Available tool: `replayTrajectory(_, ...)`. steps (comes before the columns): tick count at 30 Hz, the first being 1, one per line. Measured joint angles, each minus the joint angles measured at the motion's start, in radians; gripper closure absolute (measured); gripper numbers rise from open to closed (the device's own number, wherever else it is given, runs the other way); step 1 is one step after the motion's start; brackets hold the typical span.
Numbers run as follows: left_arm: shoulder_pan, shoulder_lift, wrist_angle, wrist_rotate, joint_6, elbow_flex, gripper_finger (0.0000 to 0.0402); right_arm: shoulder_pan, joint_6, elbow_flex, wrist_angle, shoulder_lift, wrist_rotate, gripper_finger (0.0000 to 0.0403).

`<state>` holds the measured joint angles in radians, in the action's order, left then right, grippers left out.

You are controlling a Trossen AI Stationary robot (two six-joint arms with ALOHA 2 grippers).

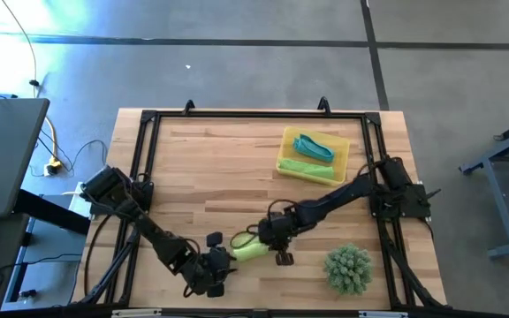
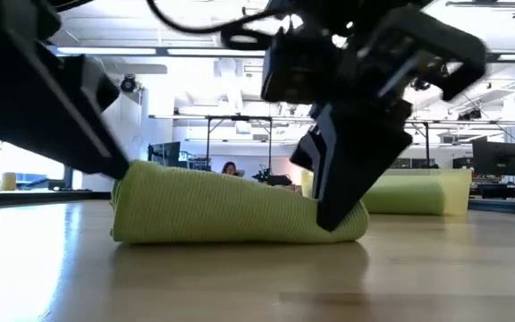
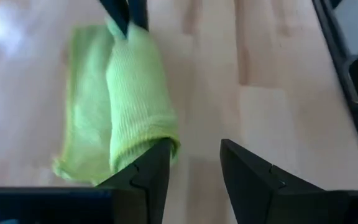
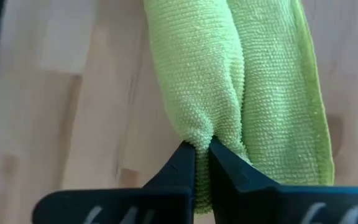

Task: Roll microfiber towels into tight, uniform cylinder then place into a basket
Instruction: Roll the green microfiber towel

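rolled lime-green towel (image 1: 250, 252) lies on the wooden table (image 1: 210, 168) near the front edge, about mid-width, long axis running left-right with a slight tilt. in the low view the roll (image 2: 231, 213) sits flat on the wood, loosely bunched, a fold line along its length.

right gripper (image 1: 279, 247) is at the roll's right end, fingers (image 4: 188, 168) pinched together on a ridge of the cloth; right wrist view shows fabric squeezed between the two tips, the rest of the towel (image 4: 241, 81) stretching away from it. clamped on the towel.

left gripper (image 1: 219, 262) is at the roll's left end, near the front edge. its fingers (image 3: 151, 177) stand apart; one finger touches the end of the towel (image 3: 135, 99), the other is over bare wood. nothing visibly gripped between them.

yellow basket (image 1: 285, 165) sits toward the back right of the table, well apart from the roll. inside it a teal towel roll (image 1: 315, 147) and a second lime-green roll (image 1: 309, 170), side by side.

spiky green plant (image 1: 348, 269) stands at the front right corner, near the right gripper but not touching it.

open wood: the whole back-left and centre of the table between roll and basket is bare. black frame rail (image 1: 254, 113) runs along the back and side edges. front edge is close behind the left gripper, little room there.
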<state>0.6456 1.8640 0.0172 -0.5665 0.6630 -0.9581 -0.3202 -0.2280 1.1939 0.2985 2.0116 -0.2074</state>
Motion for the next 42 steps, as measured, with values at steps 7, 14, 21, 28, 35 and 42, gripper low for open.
replayTrajectory(7,-0.004,0.012,0.096,-0.128,-0.220,-0.002,0.0271,0.076,-0.155,0.002,-0.007,0.002,-0.173,0.0397)
replayTrajectory(14,-0.025,0.013,0.119,-0.154,-0.361,-0.002,0.0271,0.114,-0.216,0.000,-0.002,0.005,-0.285,0.0396)
replayTrajectory(21,0.014,0.013,0.039,-0.162,-0.366,-0.002,0.0271,0.119,-0.220,0.001,0.014,0.005,-0.292,0.0396)
replayTrajectory(28,-0.040,0.024,0.105,-0.169,-0.426,-0.003,0.0271,0.119,-0.219,0.001,0.014,0.004,-0.293,0.0396)
replayTrajectory(35,-0.098,0.075,0.066,-0.096,-0.282,-0.003,0.0271,0.119,-0.217,0.002,0.012,0.004,-0.293,0.0394)
replayTrajectory(42,-0.117,0.077,-0.030,0.022,-0.057,-0.006,0.0271,0.116,-0.102,0.001,0.011,-0.001,-0.268,0.0341)
